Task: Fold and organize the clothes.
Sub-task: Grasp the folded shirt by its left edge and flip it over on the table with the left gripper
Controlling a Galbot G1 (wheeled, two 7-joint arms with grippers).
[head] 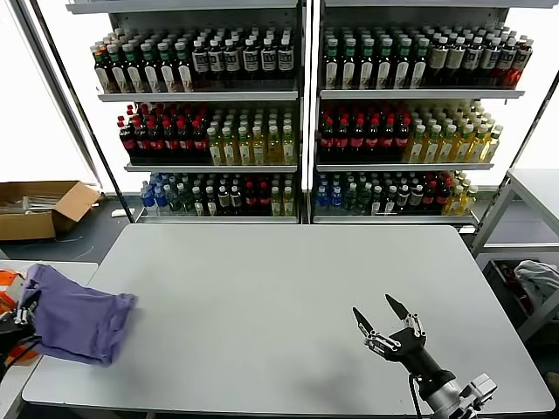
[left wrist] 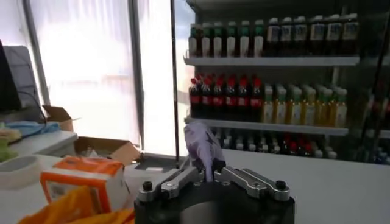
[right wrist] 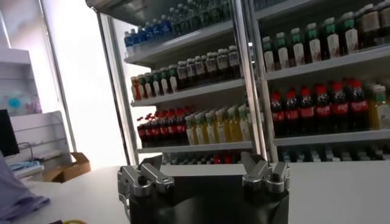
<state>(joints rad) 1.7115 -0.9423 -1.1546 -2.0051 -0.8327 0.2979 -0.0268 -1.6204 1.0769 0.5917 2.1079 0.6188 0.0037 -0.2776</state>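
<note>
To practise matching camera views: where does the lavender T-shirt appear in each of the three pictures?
Head view: lavender T-shirt at the table's left edge.
Left wrist view: centre, pinched in the left gripper.
Right wrist view: a sliver at the lower-left corner.
Shared landmark: drink shelves.

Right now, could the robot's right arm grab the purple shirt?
Probably not without a long reach. The right gripper hovers with open jaws over the table's near right part, while the purple shirt lies at the far left edge. Nothing stands between them, but the left gripper already pinches it.
</note>
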